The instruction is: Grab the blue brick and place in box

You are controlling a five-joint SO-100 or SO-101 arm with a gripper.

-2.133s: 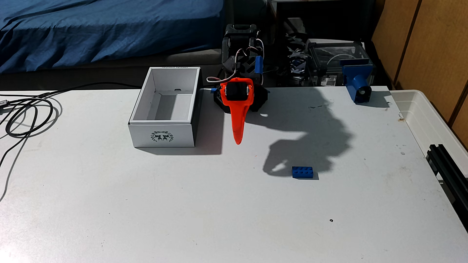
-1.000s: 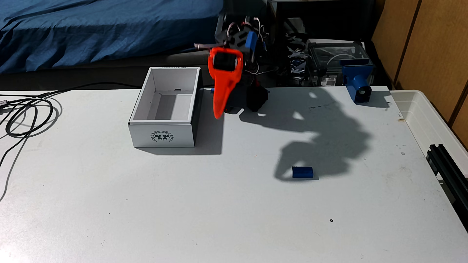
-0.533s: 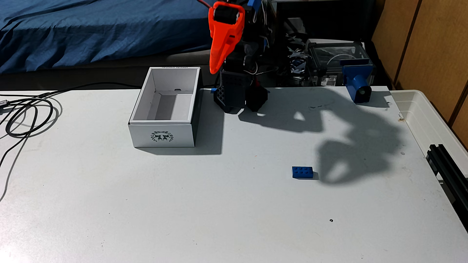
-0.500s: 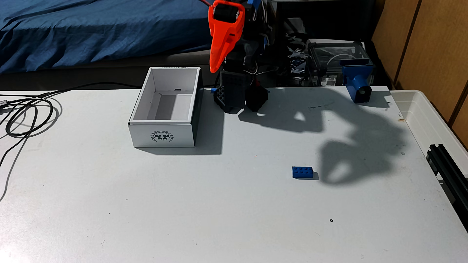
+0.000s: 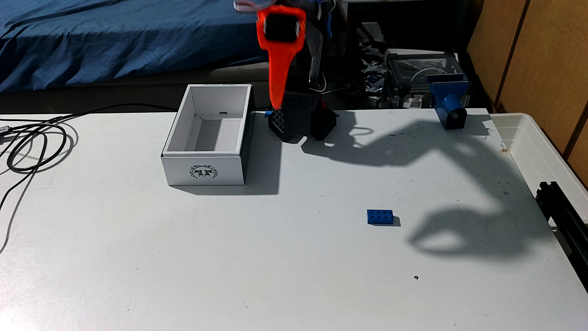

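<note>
white tabletop (image 5: 222, 270) is carrying the whole work area, with a blue-covered bed (image 5: 111, 38) lying behind it and a black cable (image 5: 35, 146) coiling at the left edge of the fixed view. the arm is standing at the far edge of the table, and its gripper (image 5: 276, 103), with an orange finger (image 5: 278, 63), is hanging raised above the arm base, pointing downward. the picture is blurring here and only one finger is showing clearly, so whether the gripper is spread or pressed together cannot be told; it is carrying nothing visible.

the blue brick (image 5: 380, 217) is lying flat on the table, studs up, well apart from the gripper and toward the right of the view. the box (image 5: 203, 173) is sitting open and empty just to the left of the arm base, emblem facing the camera. a blue printed part (image 5: 448, 105) is standing at the far right corner.

judged from this layout, no step of the task is complete: the approach, the grasp, the carry and the release into the box are all remaining.
</note>
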